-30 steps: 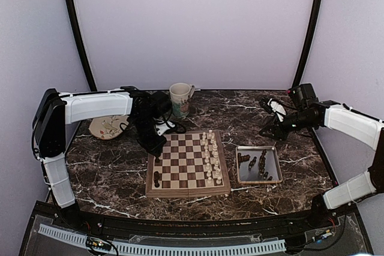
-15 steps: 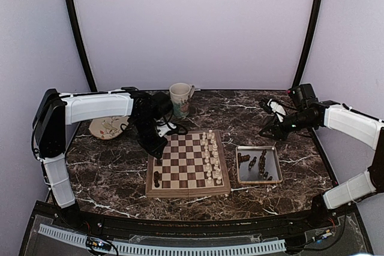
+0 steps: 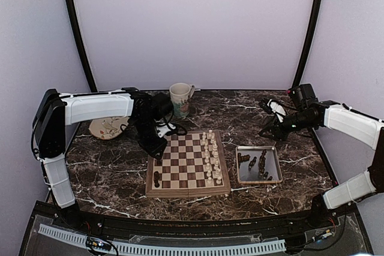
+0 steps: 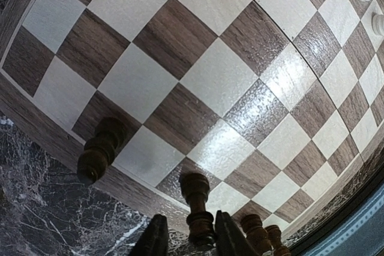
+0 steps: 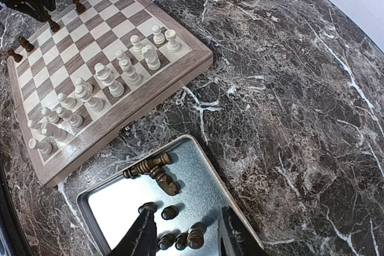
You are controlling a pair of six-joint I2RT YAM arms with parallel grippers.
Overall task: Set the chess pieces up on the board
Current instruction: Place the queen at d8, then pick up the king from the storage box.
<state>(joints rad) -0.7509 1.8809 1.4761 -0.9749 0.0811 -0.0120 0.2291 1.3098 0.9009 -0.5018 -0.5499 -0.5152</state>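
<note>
Wood board sits mid-table. The left gripper is down at about the middle of its left edge, fingers slightly spread around a dark chess piece standing on the board's left edge row. The wrist view shows a gap on one side, so no pinch; the top view hides that behind the wrist. The right gripper hovers over the metal tray by the board's right edge, fingers apart and empty, with loose dark pieces in it.
</note>
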